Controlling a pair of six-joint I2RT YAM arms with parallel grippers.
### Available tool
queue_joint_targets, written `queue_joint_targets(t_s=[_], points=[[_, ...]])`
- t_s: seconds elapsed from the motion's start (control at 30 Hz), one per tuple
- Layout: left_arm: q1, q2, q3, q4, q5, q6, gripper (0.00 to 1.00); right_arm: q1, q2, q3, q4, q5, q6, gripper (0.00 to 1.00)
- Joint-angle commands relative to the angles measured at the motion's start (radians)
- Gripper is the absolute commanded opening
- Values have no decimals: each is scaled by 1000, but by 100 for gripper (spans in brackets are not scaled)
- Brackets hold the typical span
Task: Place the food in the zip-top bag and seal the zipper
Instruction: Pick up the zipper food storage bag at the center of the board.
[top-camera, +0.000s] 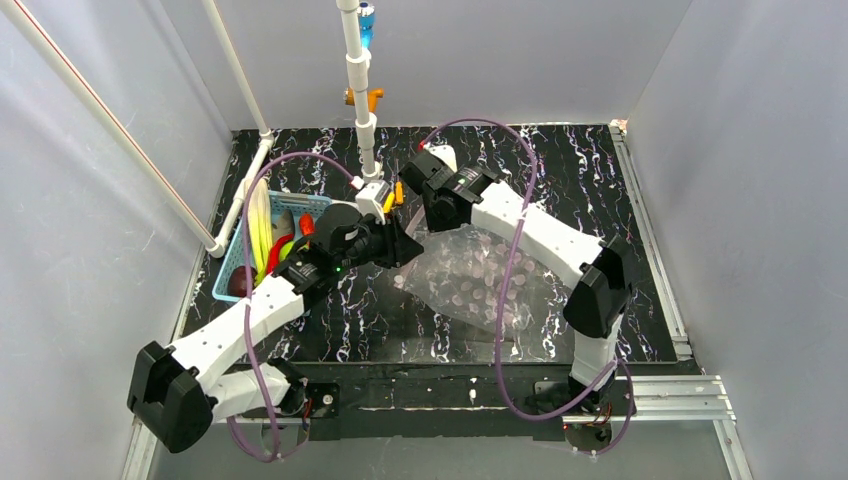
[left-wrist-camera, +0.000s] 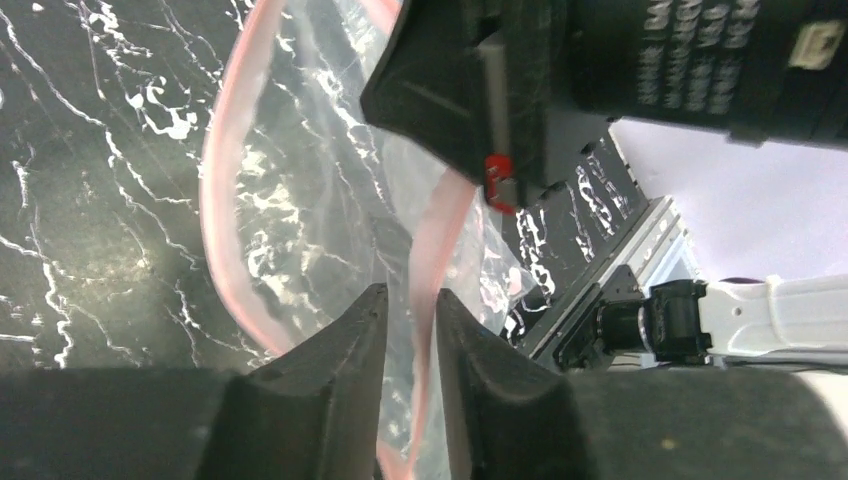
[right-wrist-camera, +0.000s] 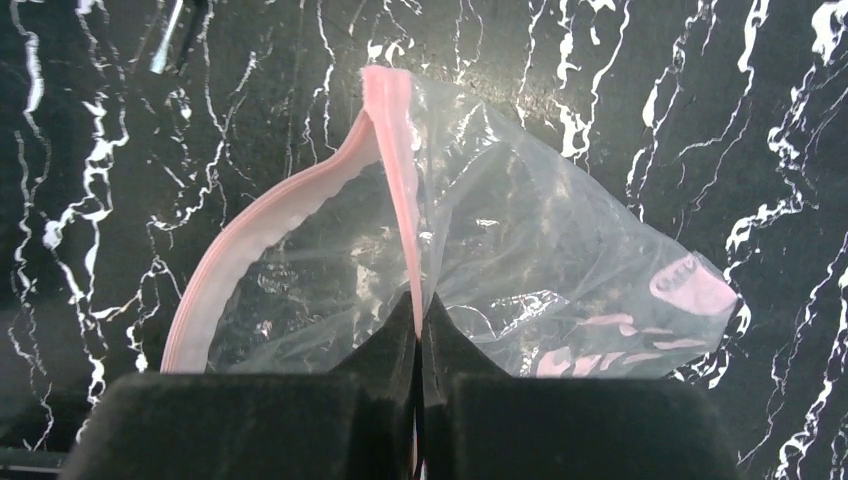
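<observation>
The clear zip-top bag lies on the black marble table, its mouth lifted toward the grippers. My right gripper is shut on the pinkish-red zipper and holds that edge up; it also shows in the top view and in the left wrist view. My left gripper stands at the bag's mouth, jaws narrowly apart with the strip running between them. The mouth gapes open in a loop. The bag looks empty. The food, with a leek and red chili, lies in the basket.
The light-blue mesh basket stands at the table's left edge beside white pipes. A white pole rises at the back centre, just behind the grippers. Grey walls close in the table on three sides.
</observation>
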Motion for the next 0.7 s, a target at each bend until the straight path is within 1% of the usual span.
queue_joint_targets(t_s=[0.0, 0.03, 0.07, 0.17, 0.2, 0.23, 0.33, 0.37, 0.47, 0.57, 0.63, 0.67], points=[[-2, -105, 7, -97, -21, -35, 42, -1, -155, -48, 122, -29, -111, 1], [-1, -129, 11, -124, -28, -40, 50, -1, -185, -74, 162, -59, -145, 1], [-1, -158, 19, -156, -38, -46, 55, -1, -220, -108, 206, -96, -184, 1], [1, -238, 57, -269, -70, -52, 64, -1, -337, -246, 376, -268, -305, 1], [0, -262, 74, -309, -92, -56, 68, -1, -371, -276, 416, -322, -333, 1], [0, -281, 93, -348, -114, -64, 76, -1, -405, -302, 442, -366, -356, 1], [4, -317, 141, -433, -163, -88, 86, -1, -456, -348, 495, -495, -402, 1], [4, -318, 159, -461, -181, -95, 92, -1, -466, -356, 508, -528, -407, 1], [4, -331, 203, -529, -257, -125, 96, -1, -482, -370, 523, -574, -413, 1], [4, -351, 197, -496, -281, -119, 97, -1, -477, -362, 513, -591, -411, 1], [4, -320, 213, -495, -259, -117, 93, 1, -467, -345, 501, -593, -402, 1], [4, -298, 217, -487, -217, -117, 91, 2, -459, -334, 495, -583, -395, 1]])
